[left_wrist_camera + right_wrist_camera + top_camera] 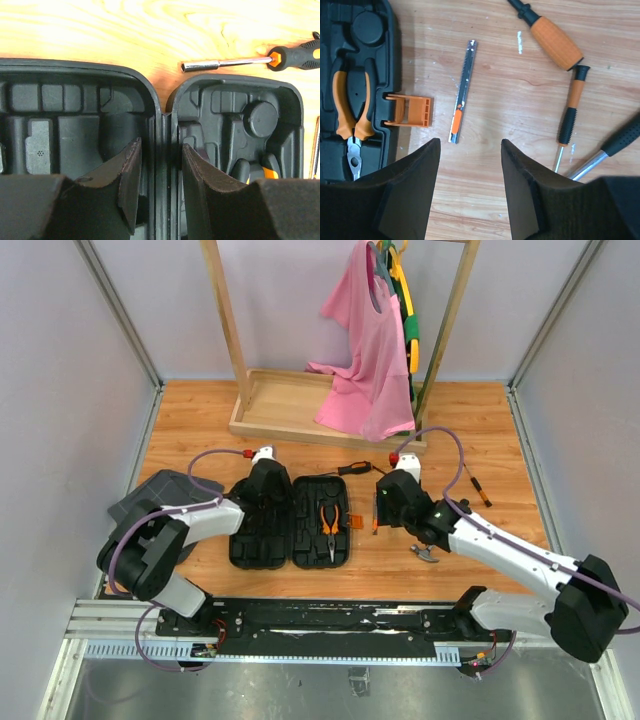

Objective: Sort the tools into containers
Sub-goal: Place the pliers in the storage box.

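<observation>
The black plastic tool case [308, 540] lies open at the middle of the overhead view, a rounded rectangle with moulded slots, on the wood-grain table [200, 430]. Orange-handled pliers [350, 112] sit in a slot of its right half, and its ribbed orange latch [412, 111] juts onto the wood.

The left gripper [160, 150] straddles the hinge seam, its dark padded fingers closed on the case's rims. The right gripper [470, 145] hangs released over bare wood, empty.

Just above it in its wrist view lies a slim black bar [462, 95] with an orange slider. To the upper right are a fat orange-handled screwdriver [555, 42], a thin screwdriver [570, 112] and a hammer [615, 142] with a ribbed black grip on a steel shaft. A steel-shafted screwdriver [235, 61] lies past the case's top edge.

A pink shirt [365, 350] hangs from a wooden rack [225, 320] at the top of the overhead view.
</observation>
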### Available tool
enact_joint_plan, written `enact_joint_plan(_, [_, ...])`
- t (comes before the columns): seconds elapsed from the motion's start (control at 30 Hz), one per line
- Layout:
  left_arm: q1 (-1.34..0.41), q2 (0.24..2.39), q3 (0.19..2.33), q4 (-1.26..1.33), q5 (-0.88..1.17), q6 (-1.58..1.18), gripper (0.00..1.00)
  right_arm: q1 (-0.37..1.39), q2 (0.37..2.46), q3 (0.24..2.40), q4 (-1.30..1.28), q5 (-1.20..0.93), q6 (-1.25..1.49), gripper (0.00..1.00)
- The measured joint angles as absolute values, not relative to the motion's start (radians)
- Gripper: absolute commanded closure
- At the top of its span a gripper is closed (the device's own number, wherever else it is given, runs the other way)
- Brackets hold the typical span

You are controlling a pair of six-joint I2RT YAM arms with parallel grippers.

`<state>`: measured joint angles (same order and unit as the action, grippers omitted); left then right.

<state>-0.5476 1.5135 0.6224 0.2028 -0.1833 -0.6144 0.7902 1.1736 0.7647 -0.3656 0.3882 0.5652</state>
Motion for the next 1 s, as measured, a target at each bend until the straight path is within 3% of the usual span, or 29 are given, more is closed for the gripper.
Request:
enact_joint_plan(0.27, [-0.603,1.482,0.620,0.127,-0.281,-0.747,0.74,0.742,1.097,0.714,-0.367,0.386,0.570,0.45])
enact_joint_plan(0.73, [-0.618,1.412,0.630,0.060,-0.299,-0.688,0.44,0.737,1.061,0.691,-0.359,0.366,0.565,0.36])
enact_joint_plan(1.0, [-0.617,1.323,0.650,0.056,-0.310,-0.601,0.41,0.720,1.040,0.691,-0.344,0.363,0.548,0.31])
